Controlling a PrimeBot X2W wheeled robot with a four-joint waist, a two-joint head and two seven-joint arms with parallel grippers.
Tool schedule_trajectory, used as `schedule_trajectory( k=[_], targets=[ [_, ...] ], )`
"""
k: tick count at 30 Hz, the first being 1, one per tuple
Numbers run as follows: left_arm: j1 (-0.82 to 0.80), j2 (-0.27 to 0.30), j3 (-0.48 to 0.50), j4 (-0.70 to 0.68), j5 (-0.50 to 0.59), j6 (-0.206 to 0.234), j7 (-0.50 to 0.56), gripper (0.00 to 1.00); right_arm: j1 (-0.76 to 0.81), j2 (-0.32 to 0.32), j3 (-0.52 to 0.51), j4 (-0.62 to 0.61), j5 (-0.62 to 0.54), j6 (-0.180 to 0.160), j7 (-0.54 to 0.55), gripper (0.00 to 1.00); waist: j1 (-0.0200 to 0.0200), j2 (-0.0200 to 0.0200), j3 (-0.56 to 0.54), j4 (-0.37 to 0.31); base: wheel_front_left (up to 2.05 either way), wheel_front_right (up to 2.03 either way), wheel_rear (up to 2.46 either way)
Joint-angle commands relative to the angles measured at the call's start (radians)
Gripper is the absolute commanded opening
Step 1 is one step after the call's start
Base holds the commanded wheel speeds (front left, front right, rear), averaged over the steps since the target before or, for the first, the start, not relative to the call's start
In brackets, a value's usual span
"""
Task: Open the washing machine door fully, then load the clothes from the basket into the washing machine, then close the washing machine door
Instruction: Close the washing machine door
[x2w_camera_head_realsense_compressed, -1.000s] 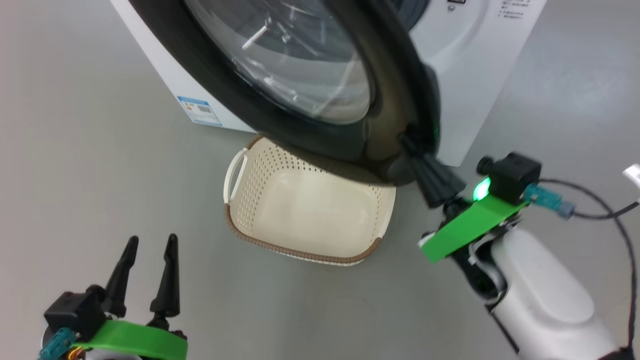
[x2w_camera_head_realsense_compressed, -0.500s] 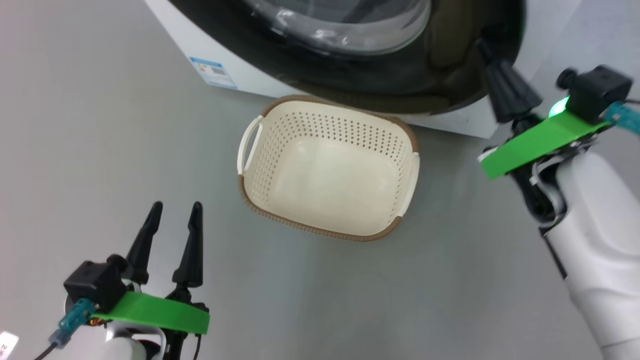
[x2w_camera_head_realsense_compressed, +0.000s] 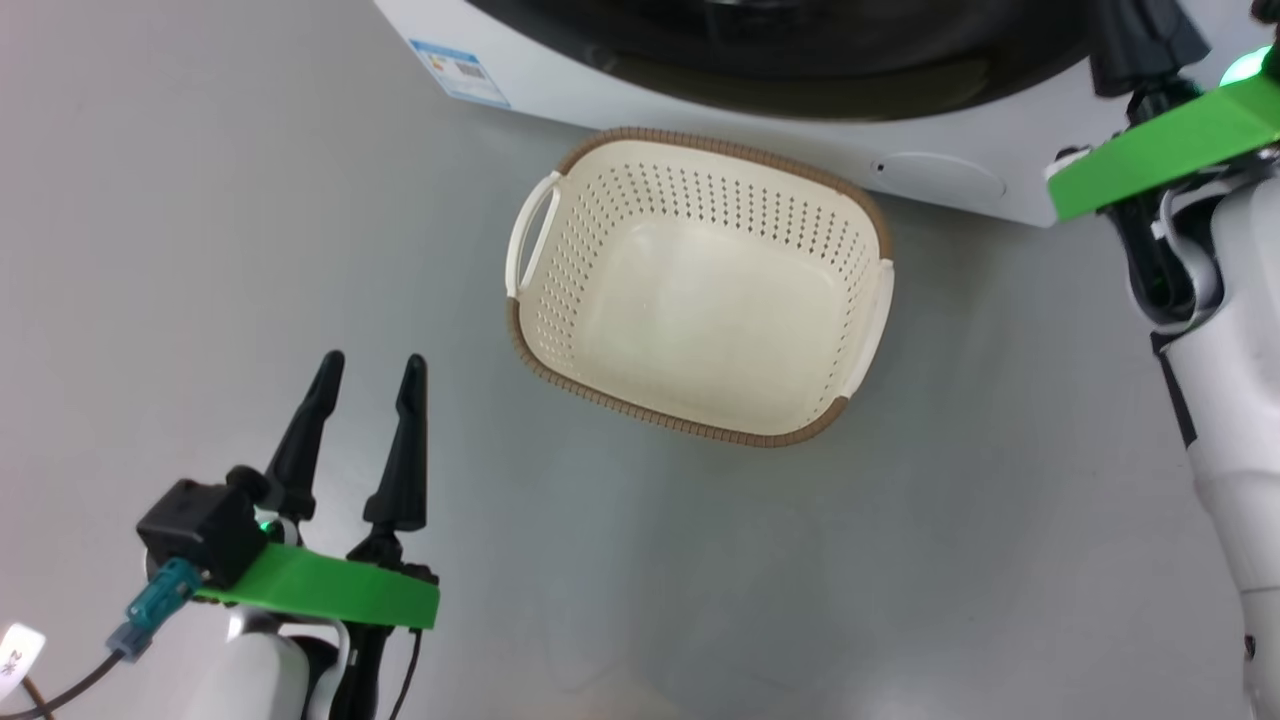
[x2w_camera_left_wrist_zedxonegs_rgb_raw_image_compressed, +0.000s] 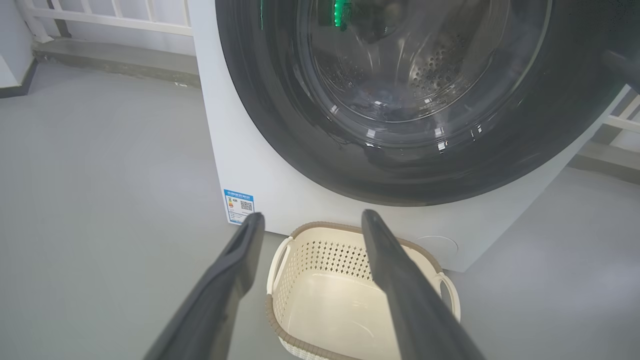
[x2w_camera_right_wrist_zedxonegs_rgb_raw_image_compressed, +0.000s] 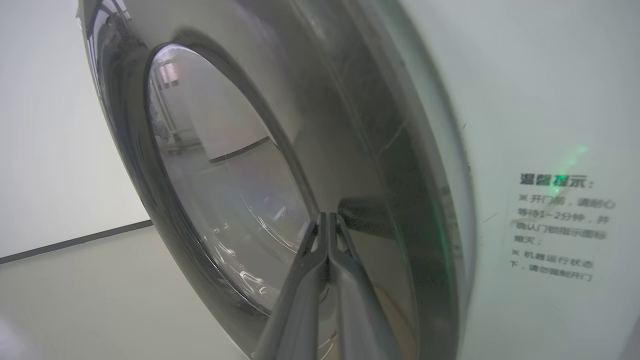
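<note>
Washing machine door (x2w_camera_left_wrist_zedxonegs_rgb_raw_image_compressed: 280, 125): round, with a wide glossy black rim around a bulging glass porthole (x2w_camera_left_wrist_zedxonegs_rgb_raw_image_compressed: 395, 60), lying against the white front of the washing machine (x2w_camera_left_wrist_zedxonegs_rgb_raw_image_compressed: 230, 150). Whether it is latched cannot be told. The perforated steel drum (x2w_camera_left_wrist_zedxonegs_rgb_raw_image_compressed: 440, 75) shows through the glass.

On the machine's front, a blue label (x2w_camera_left_wrist_zedxonegs_rgb_raw_image_compressed: 239, 205) sits at one lower corner and a round flap (x2w_camera_left_wrist_zedxonegs_rgb_raw_image_compressed: 436, 245) low towards the other. A printed notice (x2w_camera_right_wrist_zedxonegs_rgb_raw_image_compressed: 560, 227) lies just beside the door's edge.

Right gripper (x2w_camera_right_wrist_zedxonegs_rgb_raw_image_compressed: 327, 216): fingers pressed together with nothing between them, tips touching the door's black rim near its outer edge. Its green mount (x2w_camera_head_realsense_compressed: 1160, 155) and pale forearm (x2w_camera_head_realsense_compressed: 1235, 400) stand to the right of the machine's base.

Basket (x2w_camera_left_wrist_zedxonegs_rgb_raw_image_compressed: 320, 255): cream, perforated, brown-rimmed, on the grey floor (x2w_camera_left_wrist_zedxonegs_rgb_raw_image_compressed: 100, 200) just in front of the machine's base, directly below the door and between label and flap. Its bare bottom is in full view.

Left gripper (x2w_camera_head_realsense_compressed: 371, 362): fingers spread wide, holding nothing, above the floor, near the basket's handle (x2w_camera_head_realsense_compressed: 530, 235) but apart from it, pointing towards the machine.

A white railing (x2w_camera_left_wrist_zedxonegs_rgb_raw_image_compressed: 100, 17) runs behind the machine.
</note>
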Motion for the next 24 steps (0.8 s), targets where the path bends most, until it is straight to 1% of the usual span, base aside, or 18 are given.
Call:
schedule_trajectory(
  k=[1, 7, 12, 24],
  targets=[
    [-0.026, 0.019, 0.029, -0.028, -0.002, -0.002, -0.006, 1.0, -0.025, 0.013, -0.007, -0.019, -0.012, 0.001, -0.005, 0.0, 0.0, 0.0, 0.023, 0.01, 0.0, 0.0, 0.0],
    [-0.04, 0.018, 0.023, -0.028, -0.003, -0.002, -0.006, 1.0, -0.059, 0.025, -0.058, -0.015, -0.045, 0.001, -0.005, 0.0, 0.0, 0.0, 0.038, 0.012, 0.0, 0.0, 0.0],
    [-0.048, 0.019, 0.02, -0.021, -0.004, -0.002, -0.006, 1.0, -0.055, 0.04, -0.059, -0.023, -0.058, 0.001, -0.005, 0.0, 0.0, 0.0, 0.034, 0.008, 0.0, 0.0, 0.0],
    [-0.021, 0.043, 0.024, 0.029, -0.008, -0.002, -0.006, 1.0, 0.089, 0.057, 0.044, -0.014, 0.002, 0.001, -0.005, 0.0, 0.0, 0.0, -0.051, -0.036, 0.0, 0.0, 0.0]
  ],
)
